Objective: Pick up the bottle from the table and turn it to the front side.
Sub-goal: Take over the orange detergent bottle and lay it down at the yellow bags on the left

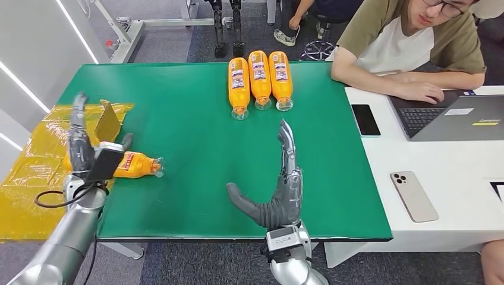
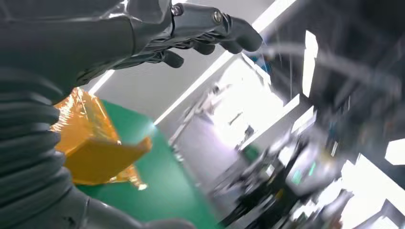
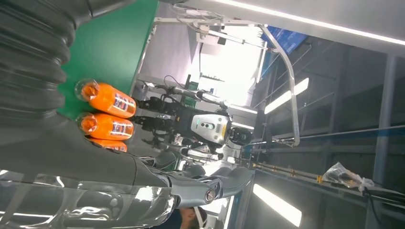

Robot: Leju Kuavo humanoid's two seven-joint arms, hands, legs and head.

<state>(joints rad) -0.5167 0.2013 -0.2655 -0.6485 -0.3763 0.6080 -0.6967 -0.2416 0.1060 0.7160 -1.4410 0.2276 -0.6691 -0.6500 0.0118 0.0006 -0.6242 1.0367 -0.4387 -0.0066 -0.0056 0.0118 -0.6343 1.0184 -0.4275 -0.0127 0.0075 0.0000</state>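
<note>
Green covering spreads across the tabletop in front of us, with a white desk butted against its right side and grey floor beyond. At the far edge of the green surface three orange bottles lie side by side, touching, caps pointing toward us. A fourth orange bottle lies on its side near the left edge, cap pointing right, just beside a cardboard box wrapped in yellow tape that hangs over that end of the tabletop.

Our left robot hand is moving fast above the base end of this lone bottle, fingers stretched upward and apart, with the wrist block covering the bottle's end; we cannot tell whether the thumb touches the bottle. In the left wrist view the fingers are loosely extended with nothing between them.

Our right robot hand stands upright over the near middle of the green surface, palm facing left, fingers straight and thumb spread wide, holding nothing. It is well apart from every bottle.

On the white desk lie a dark phone, a pale phone and an open laptop. A person in a green and white shirt leans over the laptop with an arm resting beside it.
</note>
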